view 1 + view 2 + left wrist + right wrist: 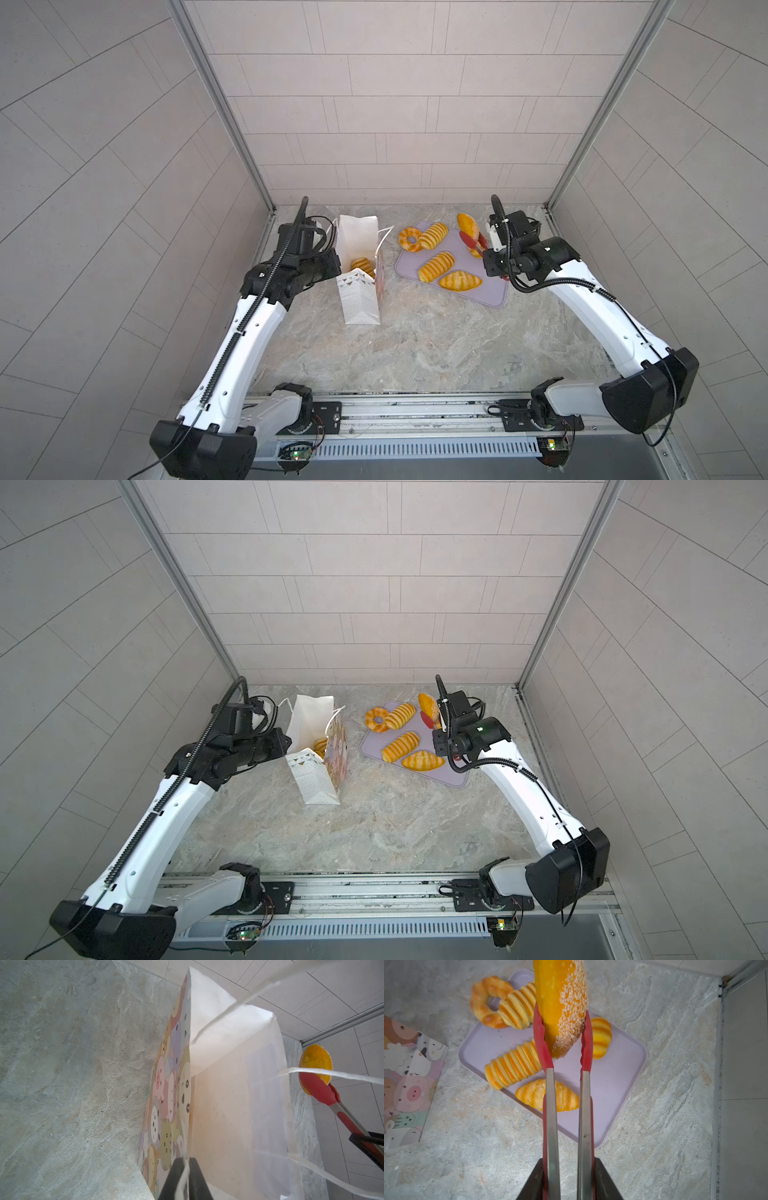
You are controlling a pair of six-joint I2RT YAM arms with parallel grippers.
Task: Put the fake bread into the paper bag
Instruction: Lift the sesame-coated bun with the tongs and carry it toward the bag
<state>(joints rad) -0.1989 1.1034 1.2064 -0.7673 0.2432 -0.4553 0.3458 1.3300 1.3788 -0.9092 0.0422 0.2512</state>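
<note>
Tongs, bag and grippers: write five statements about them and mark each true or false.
1. The tongs clamp an oval bread. True.
2. The bag holds nothing. False: a striped loaf lies inside it.
3. The left gripper is shut on the bag. True.
4. The bag lies flat on its side. False: it stands upright with its mouth open.
5. The right gripper grips the oval bread directly. False: it is shut on the tongs, and only their red tips touch the bread.
</note>
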